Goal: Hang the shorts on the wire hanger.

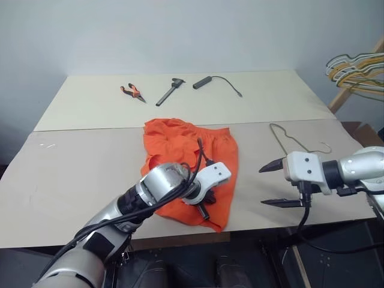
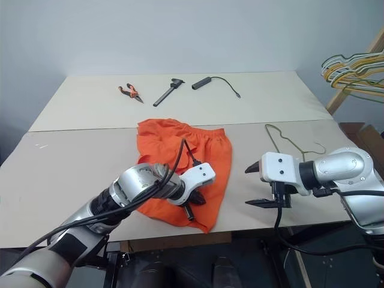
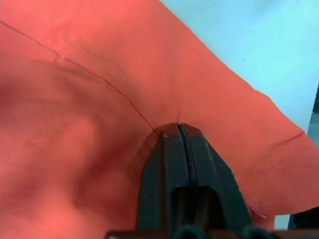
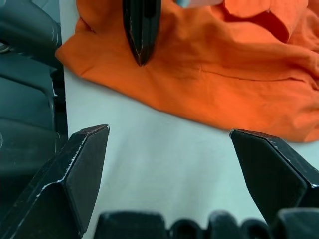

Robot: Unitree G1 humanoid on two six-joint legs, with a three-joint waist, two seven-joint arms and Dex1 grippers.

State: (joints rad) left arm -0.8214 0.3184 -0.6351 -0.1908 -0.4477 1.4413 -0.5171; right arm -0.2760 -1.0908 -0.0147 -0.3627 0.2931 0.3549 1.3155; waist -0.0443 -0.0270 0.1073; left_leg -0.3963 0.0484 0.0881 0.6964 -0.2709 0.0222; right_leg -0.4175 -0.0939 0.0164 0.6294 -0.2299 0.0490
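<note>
Pinching a fold of the shorts (image 1: 189,157) near their front hem, the left pincer (image 3: 180,130) has its fingers pressed together on the thin orange cloth, which puckers around the tips. The fabric looks light, limp and a little slick, so it will likely sag and slide; the gathered waistband at the far edge seems the firmer hold. The right pincer (image 1: 273,184) hovers with jaws wide apart just beside the shorts. The wire hanger (image 1: 295,141) lies flat on the desk (image 1: 72,174) beyond it. No containers are on the desk.
</note>
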